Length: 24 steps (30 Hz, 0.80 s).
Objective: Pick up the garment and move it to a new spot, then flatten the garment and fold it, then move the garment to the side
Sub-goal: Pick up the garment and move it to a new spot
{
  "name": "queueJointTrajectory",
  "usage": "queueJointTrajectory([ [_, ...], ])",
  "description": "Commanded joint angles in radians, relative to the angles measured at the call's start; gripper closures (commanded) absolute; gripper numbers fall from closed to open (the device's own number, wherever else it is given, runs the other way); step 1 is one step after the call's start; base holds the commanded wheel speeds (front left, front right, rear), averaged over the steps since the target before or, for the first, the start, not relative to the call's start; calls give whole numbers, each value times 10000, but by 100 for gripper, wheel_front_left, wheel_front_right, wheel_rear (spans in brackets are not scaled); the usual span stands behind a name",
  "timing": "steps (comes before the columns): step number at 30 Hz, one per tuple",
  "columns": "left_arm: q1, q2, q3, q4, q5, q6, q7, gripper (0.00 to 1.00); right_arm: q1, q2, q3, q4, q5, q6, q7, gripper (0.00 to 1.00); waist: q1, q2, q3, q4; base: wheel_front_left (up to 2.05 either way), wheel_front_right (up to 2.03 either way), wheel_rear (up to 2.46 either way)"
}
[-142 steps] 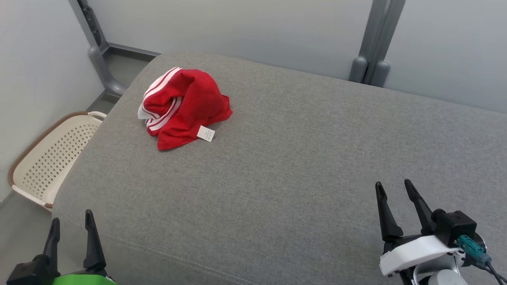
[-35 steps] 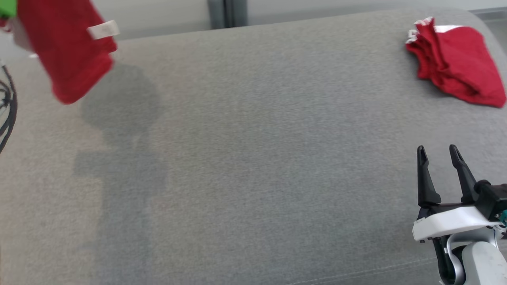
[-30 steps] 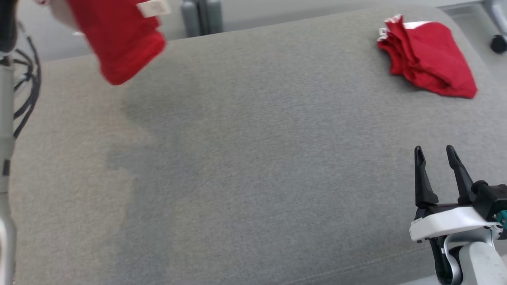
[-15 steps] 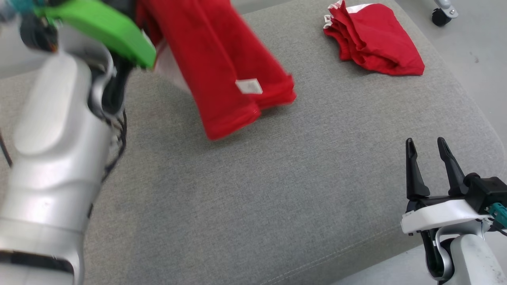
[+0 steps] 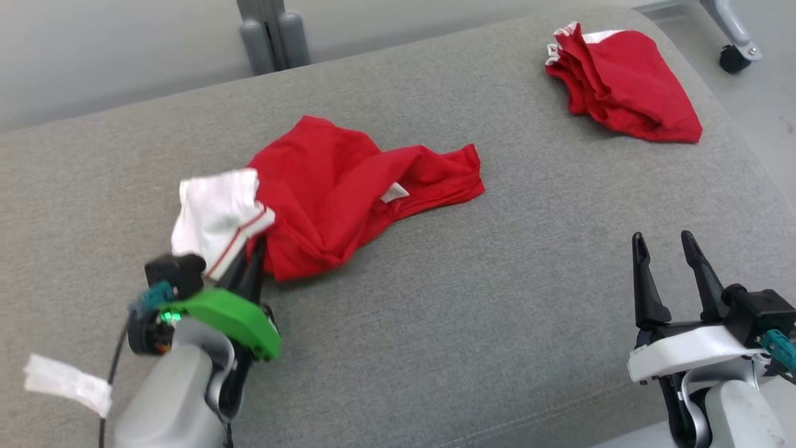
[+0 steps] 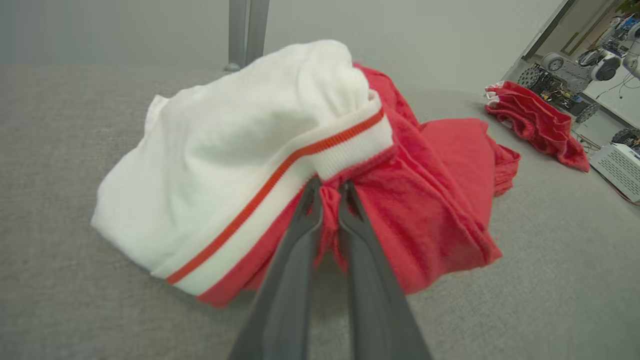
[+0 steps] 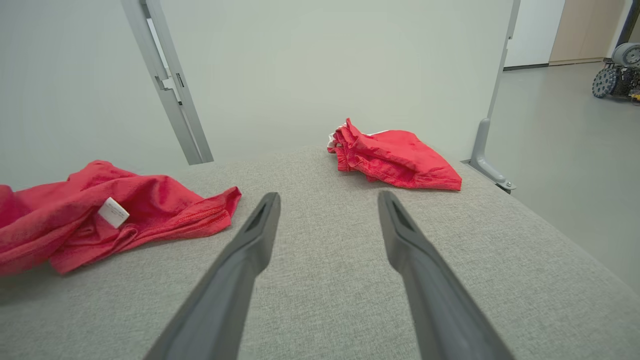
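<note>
- The left hand [image 6: 330, 186], two long, smooth dark fingers on a glossy green wrist shell, is closed, its tips pinching a small pleat of red cloth at the edge of the garment [image 6: 425, 200].
- Right at those fingertips runs a white ribbed band [image 6: 280, 200] with one thin red stripe. Above it bulges a soft, matte white panel [image 6: 240, 130] of the same garment.
- Seen from the head, the garment [image 5: 348, 180] lies crumpled on the grey cushion [image 5: 435, 311]. It starts at the left hand [image 5: 252, 252] and spreads away from it, ahead and towards the right hand's side.
- The red cloth is thin and creased, bunched in rounded folds near the left hand and flatter at its far stitched hem.
- A small white rectangular label [image 5: 393, 193] sticks out of the folds, further from the left hand than the white panel.
- The cushion is a coarse grey woven fabric with a rounded edge and a stitched seam.
- The right hand [image 5: 662, 239] is open and holds nothing. Its fingers are spread and hover over bare cushion, well apart from the garment, which lies off to its left [image 7: 125, 205].
- Ahead of the right hand [image 7: 328, 200], near the cushion's far corner, sits a second red cloth [image 7: 395, 155], folded into a loose wedge with white trim showing at one end.
</note>
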State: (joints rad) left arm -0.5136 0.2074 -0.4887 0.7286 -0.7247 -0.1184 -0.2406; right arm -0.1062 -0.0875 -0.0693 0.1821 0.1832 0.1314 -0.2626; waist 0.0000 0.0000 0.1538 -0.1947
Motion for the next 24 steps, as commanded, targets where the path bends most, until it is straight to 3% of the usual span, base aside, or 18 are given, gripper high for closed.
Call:
queueJointTrajectory([
  [1,340,-57,-60,-16,177,62,-103,89,197,-46,24,66,55,-17,-28,0,0,0,-225,246,0,0,0],
  [2,456,-72,-107,-49,273,84,-149,54,219,-63,39,86,74,-17,-29,0,0,0,-294,304,0,0,0],
  [3,569,-100,-123,-143,349,115,-197,0,240,-81,55,118,81,-17,-29,0,0,0,-377,365,0,0,0],
  [10,1228,-196,541,-1529,996,331,-247,0,518,-128,83,152,86,-17,-29,0,0,0,-1060,900,0,0,0],
  [24,3485,253,2646,-4389,2555,729,-244,0,867,-43,347,-27,114,-17,-29,0,0,0,-1787,2368,0,0,0],
])
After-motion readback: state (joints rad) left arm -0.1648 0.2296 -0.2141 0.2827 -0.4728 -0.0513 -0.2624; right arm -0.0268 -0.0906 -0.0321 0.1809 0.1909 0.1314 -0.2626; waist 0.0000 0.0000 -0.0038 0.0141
